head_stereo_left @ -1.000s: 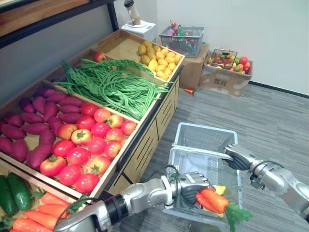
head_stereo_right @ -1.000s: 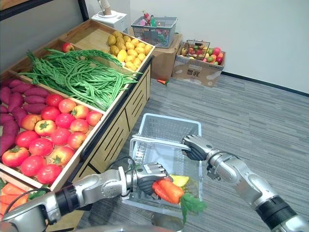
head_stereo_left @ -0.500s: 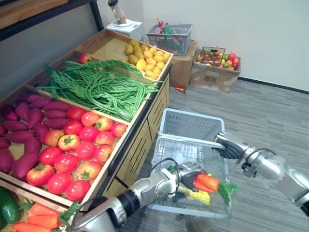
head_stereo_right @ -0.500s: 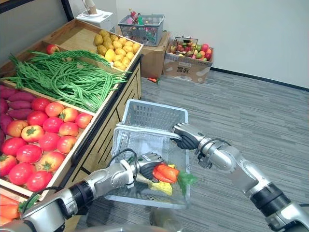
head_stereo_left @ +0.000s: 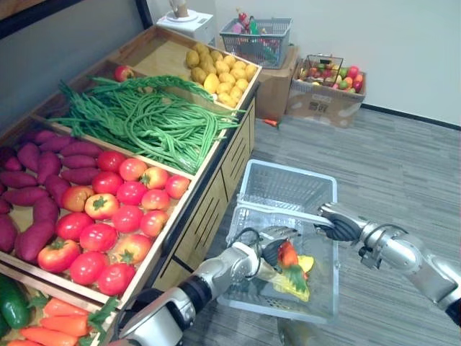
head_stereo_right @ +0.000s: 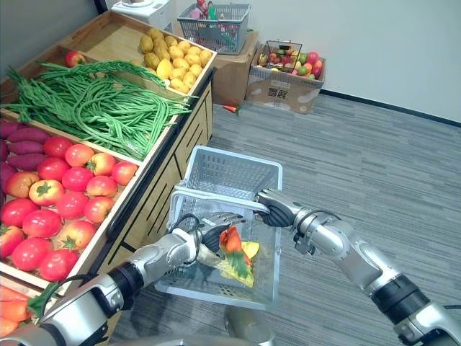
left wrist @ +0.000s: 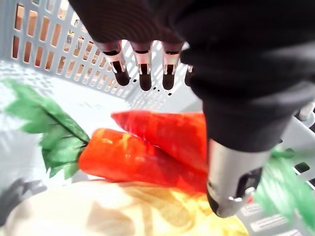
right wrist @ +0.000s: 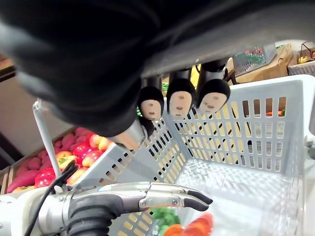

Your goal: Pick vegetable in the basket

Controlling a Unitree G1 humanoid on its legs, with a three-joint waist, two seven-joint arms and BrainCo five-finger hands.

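The wooden stand [head_stereo_left: 213, 216] runs along my left side, its trays loaded with green beans [head_stereo_left: 151, 122], tomatoes [head_stereo_left: 115, 209], purple sweet potatoes [head_stereo_left: 43, 173] and yellow produce [head_stereo_left: 220, 76]. The nearest tray is cut off at the edge of the head views, so only part of its loose carrots [head_stereo_left: 50, 321] and one cucumber [head_stereo_left: 11, 306] can be seen.

The pale plastic basket [head_stereo_left: 288, 187] hangs just beside the stand front. My right hand [head_stereo_left: 337, 228] carries it: the fingers are curled round the handle [head_stereo_left: 284, 210], which hides part of them.

My left hand [head_stereo_left: 268, 244] is inside the basket. Its fingers [left wrist: 144, 69] are straight and spread, gripping nothing. The bunch of carrots [left wrist: 142, 152] sits in the basket directly under that hand, on top of a yellow item [left wrist: 123, 216] whose kind I cannot determine. My thumb crosses in front of the carrots and covers one end of them; whether it touches them cannot be determined. The green tops are blurred.

A cardboard box of fruit [head_stereo_left: 328, 101] and a second basket [head_stereo_left: 256, 40] stand by the far wall, too small to detail
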